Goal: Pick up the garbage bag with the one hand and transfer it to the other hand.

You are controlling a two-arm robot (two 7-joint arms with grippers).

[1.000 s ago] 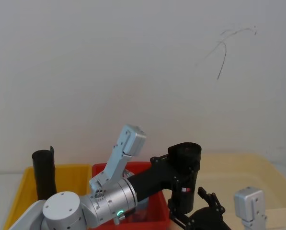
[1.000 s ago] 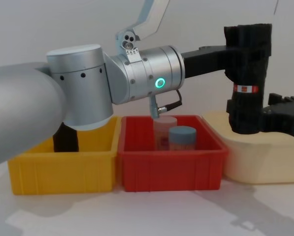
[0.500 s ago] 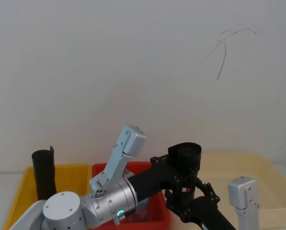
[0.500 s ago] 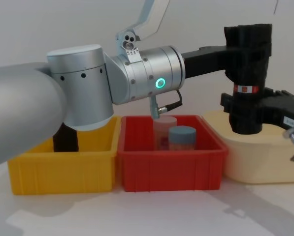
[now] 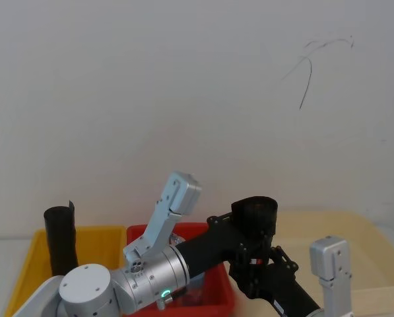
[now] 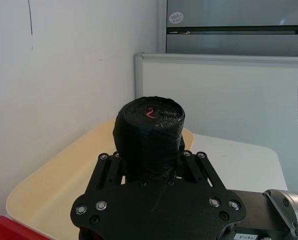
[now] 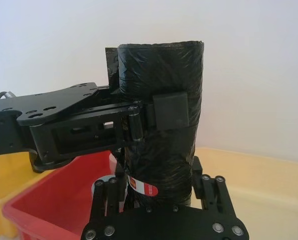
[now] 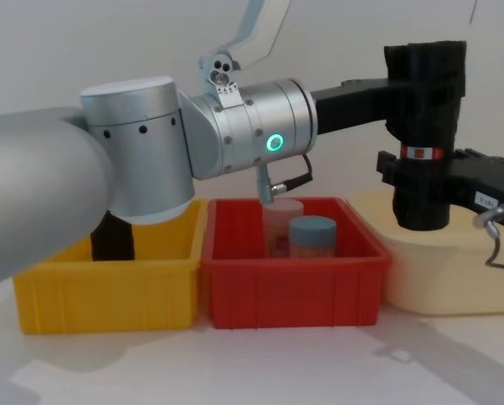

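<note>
Black garbage bag [image 8: 422,190]: pinches top in left claw [image 8: 424,84], aloft | spreads right claw [image 7: 158,182] astride lower part, seemingly unclamped | pickup done, transfer pending

Free air above garbage bag [image 8: 424,126]; cream tray [image 8: 420,270] seemingly close beneath.

A pale table [image 8: 235,371] is carrying three containers, all sitting directly on its top in one row running left to right; a yellow bin [image 8: 108,295] is standing at the robot's left end; a red bin [image 8: 294,295] is sitting just beside it in the middle, their rims meeting or nearly so; a cream tray [image 8: 437,278] with rounded corners is lying at the right, close against the red bin's side; soft shadows are falling across the bare tabletop in front of them.
</note>
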